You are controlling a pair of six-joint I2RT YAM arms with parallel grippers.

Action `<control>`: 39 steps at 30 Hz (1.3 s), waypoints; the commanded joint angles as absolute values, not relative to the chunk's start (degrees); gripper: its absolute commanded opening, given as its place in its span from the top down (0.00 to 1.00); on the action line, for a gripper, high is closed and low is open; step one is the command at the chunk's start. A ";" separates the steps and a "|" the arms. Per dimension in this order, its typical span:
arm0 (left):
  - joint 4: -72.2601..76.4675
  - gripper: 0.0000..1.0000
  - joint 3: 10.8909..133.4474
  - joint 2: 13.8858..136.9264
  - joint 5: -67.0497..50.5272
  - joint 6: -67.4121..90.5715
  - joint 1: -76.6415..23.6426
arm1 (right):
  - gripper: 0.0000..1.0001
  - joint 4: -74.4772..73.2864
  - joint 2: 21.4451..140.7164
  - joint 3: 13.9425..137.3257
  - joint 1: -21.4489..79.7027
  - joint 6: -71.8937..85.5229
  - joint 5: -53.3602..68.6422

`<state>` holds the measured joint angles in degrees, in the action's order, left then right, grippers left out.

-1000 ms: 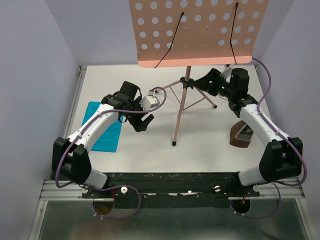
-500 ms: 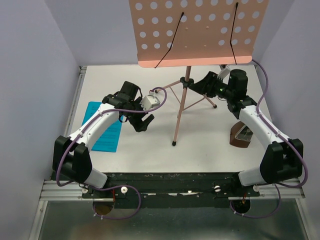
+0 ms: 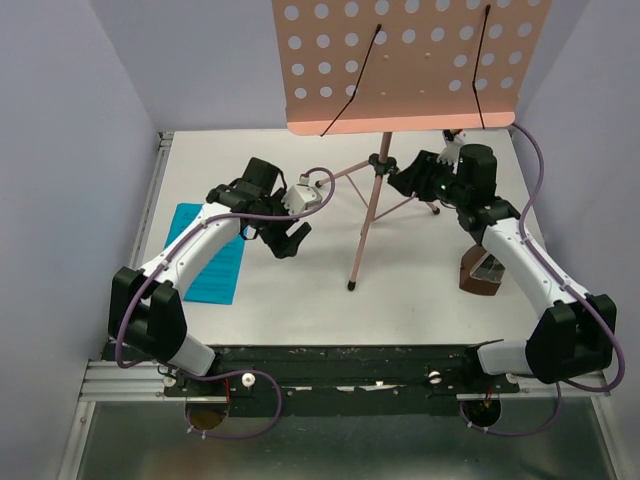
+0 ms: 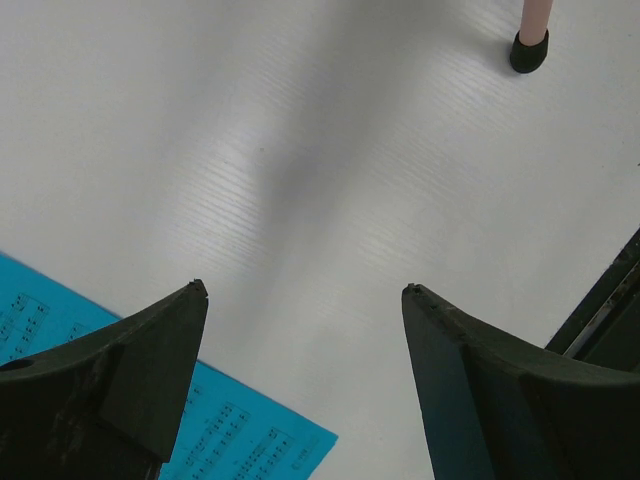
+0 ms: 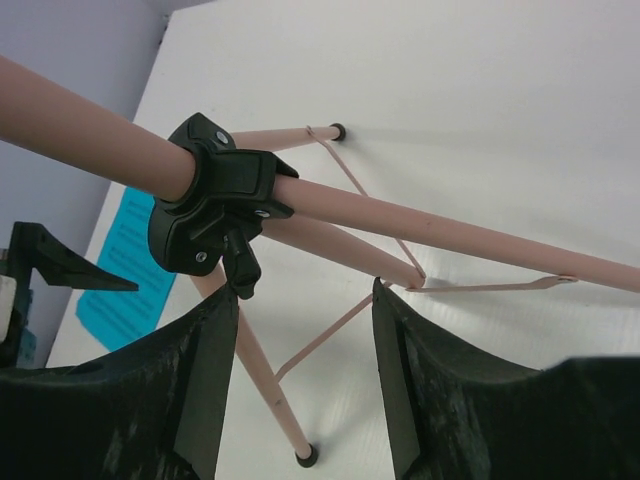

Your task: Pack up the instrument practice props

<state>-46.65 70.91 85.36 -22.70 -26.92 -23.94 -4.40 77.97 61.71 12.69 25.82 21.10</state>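
Note:
The pink perforated music stand (image 3: 400, 60) stands mid-table on thin tripod legs (image 3: 365, 225). My right gripper (image 3: 408, 180) is open just right of the stand's black collar (image 5: 210, 205). In the right wrist view my gripper (image 5: 305, 290) sits just under the collar and legs, and its left fingertip touches the collar's knob. My left gripper (image 3: 285, 240) is open and empty, left of the stand pole. In the left wrist view it (image 4: 305, 290) hovers over bare table. The blue sheet (image 3: 205, 255) lies flat at the left, its corner showing (image 4: 230, 440). The dark-brown wedge block (image 3: 482, 272) sits at the right.
Grey walls close in the table (image 3: 300, 300) on the left, back and right. One stand foot (image 4: 528, 50) is ahead of the left gripper. The stand's wide desk overhangs the back of the table. The black front rail (image 3: 330, 360) runs along the near edge.
The right gripper moved slightly toward the near edge of the table. The stand's desk and pole top shifted slightly right. The left gripper stayed about where it was.

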 commanded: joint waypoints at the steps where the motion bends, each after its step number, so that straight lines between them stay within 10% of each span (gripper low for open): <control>1: -44.21 0.12 74.35 87.18 -24.17 -24.96 -23.55 | 0.37 -12.04 76.12 59.33 11.60 20.57 8.79; 16: -45.88 0.12 74.88 88.68 -24.52 -24.70 -23.55 | 0.29 24.69 71.45 52.11 11.78 6.59 29.44; 39: -51.59 0.12 77.25 92.11 -18.63 -28.92 -23.55 | 0.33 50.70 84.64 56.25 17.93 7.12 26.38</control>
